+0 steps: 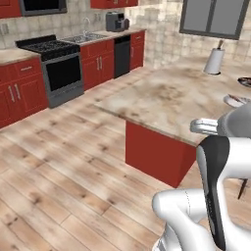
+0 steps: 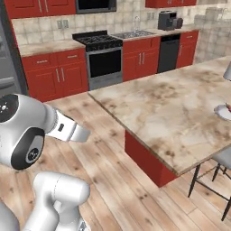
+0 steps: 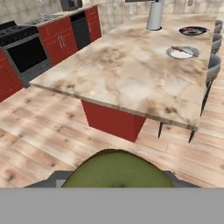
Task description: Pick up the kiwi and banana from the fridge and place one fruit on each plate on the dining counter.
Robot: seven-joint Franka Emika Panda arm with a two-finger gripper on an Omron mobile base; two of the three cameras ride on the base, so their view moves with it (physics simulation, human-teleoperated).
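The olive-brown kiwi (image 3: 116, 168) sits at the bottom of the hand view, with my gripper (image 3: 116, 183) shut on it. Ahead lies the dining counter (image 3: 127, 74) with its marbled top, also seen from the bases (image 1: 166, 98) (image 2: 180, 113). At its far right end rest the pale plate (image 3: 183, 52) with a thin stick and, beyond it, the dark plate (image 3: 193, 30). The pale plate (image 1: 238, 100) and the dark plate (image 1: 245, 81) also reach the right edge of the left base view. A grey strip of the fridge (image 2: 6, 58) stands at the left edge of the right base view. The banana is out of view.
A white conical holder (image 3: 155, 15) stands at the counter's far end. Grey stools (image 3: 212, 65) line its right side. Red cabinets with a black stove (image 1: 56, 63), a sink (image 1: 88, 37) and a dishwasher (image 1: 122, 55) run along the far wall. Wooden floor lies open between.
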